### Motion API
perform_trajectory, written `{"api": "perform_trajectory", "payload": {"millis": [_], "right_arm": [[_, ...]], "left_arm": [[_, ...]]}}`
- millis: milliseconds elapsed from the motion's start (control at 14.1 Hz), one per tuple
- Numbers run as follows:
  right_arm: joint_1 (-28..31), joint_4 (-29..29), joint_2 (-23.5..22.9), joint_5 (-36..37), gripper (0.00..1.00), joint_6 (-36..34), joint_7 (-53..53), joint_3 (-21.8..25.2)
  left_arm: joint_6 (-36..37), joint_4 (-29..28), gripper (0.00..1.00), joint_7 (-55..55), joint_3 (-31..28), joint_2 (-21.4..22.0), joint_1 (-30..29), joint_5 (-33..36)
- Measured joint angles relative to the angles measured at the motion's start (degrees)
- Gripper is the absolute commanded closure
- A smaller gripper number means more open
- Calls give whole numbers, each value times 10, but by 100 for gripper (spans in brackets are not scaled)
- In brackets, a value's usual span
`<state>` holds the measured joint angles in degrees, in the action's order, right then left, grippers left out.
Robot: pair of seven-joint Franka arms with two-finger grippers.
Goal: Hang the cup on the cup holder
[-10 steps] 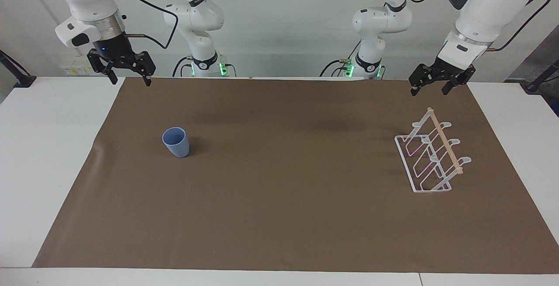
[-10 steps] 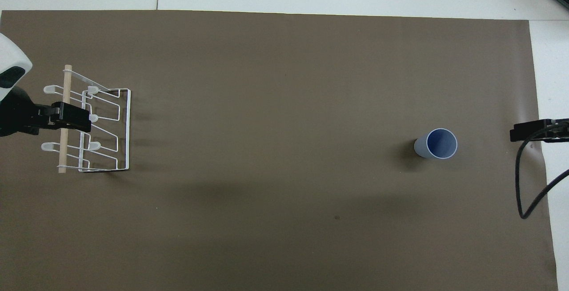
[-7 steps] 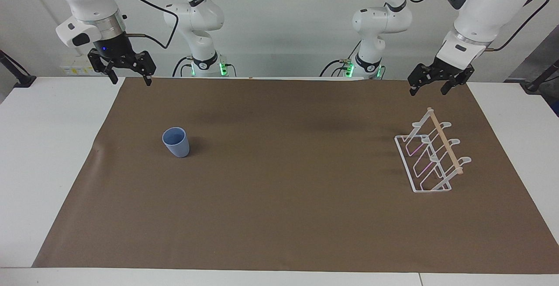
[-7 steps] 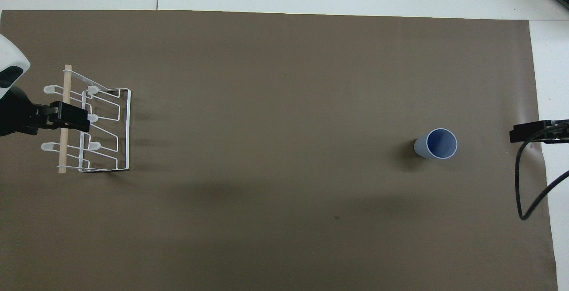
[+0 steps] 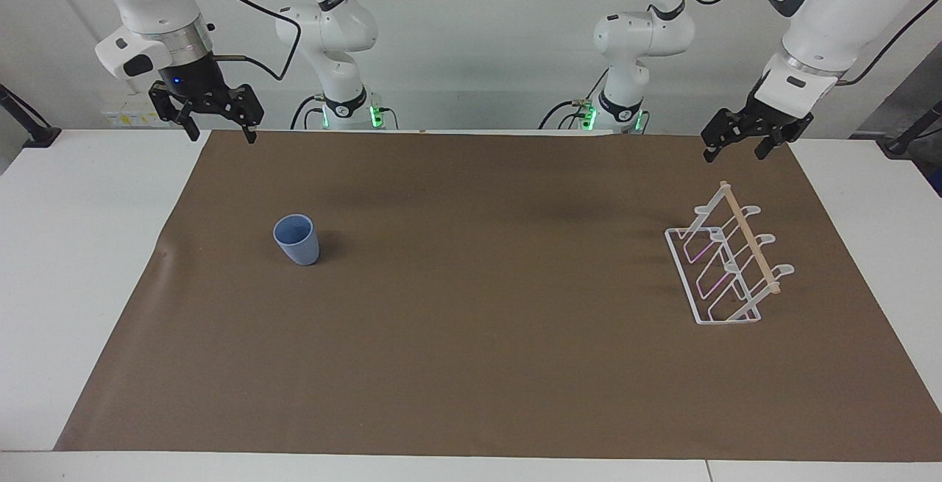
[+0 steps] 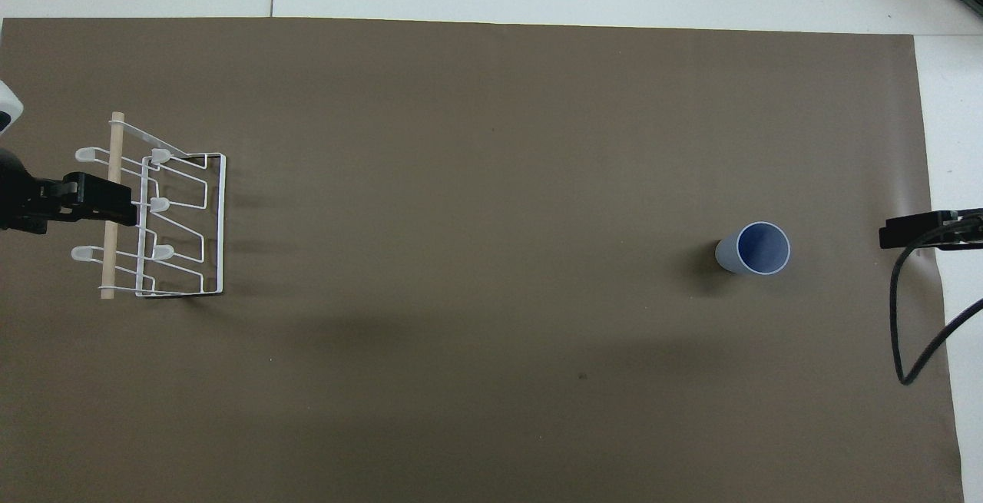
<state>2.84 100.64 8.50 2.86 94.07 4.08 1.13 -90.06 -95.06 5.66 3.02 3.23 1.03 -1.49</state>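
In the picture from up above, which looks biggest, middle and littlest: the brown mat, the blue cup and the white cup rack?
1. The brown mat, covering most of the table.
2. The cup holder, a few cups wide.
3. The cup, clearly smallest.

Both Franka arms have glossy white rounded shells with dark grey joint caps and a silver metal ring at the wrist. Each ends in a black two-finger gripper: the left gripper (image 5: 745,146) sits under a white flange. Black cables loop along both forearms. Green lights glow at the two bases.
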Motion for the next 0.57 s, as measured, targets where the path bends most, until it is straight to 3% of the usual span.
{"api": "perform_trajectory", "payload": {"millis": [284,568], "right_arm": [[-2,12,3,-4,0,14,64,0],[-14,101,27,-41,0,103,67,-1]], "left_arm": [[0,0,0,0,1,0,0,0],[0,0,0,0,1,0,0,0]]}}
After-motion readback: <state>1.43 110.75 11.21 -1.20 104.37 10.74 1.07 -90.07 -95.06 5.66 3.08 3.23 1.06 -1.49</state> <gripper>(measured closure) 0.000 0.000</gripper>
